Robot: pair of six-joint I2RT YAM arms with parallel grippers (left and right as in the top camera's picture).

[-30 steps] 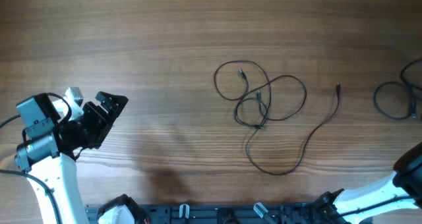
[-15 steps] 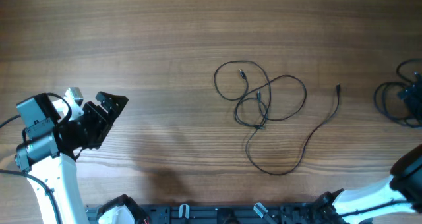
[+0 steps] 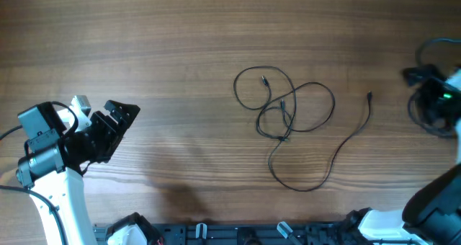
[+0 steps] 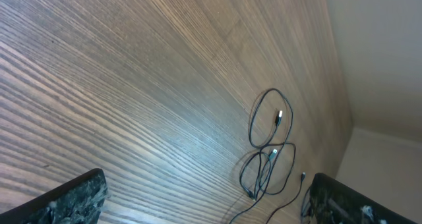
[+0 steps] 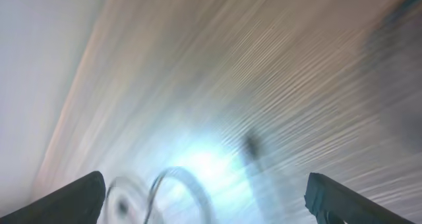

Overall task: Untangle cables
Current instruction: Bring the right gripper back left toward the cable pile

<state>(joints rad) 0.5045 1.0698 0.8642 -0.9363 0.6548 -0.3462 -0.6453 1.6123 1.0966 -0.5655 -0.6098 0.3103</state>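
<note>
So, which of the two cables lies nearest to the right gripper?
The looped cable at the right edge of the table, close by the right gripper; the other, tangled cable lies far off, mid-table.

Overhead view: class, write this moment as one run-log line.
thin black tangled cables: mid-table, untouched | left gripper: open, empty | right gripper: open, empty, above second black cable loop

The cables [image 3: 287, 109] are lying flat and loose. One thin black wire is curling into overlapping loops at the centre, its tail sweeping near, then right and up to a small plug [image 3: 369, 96]. A second black coil [image 3: 423, 117] is lying at the right edge, well apart.
</note>
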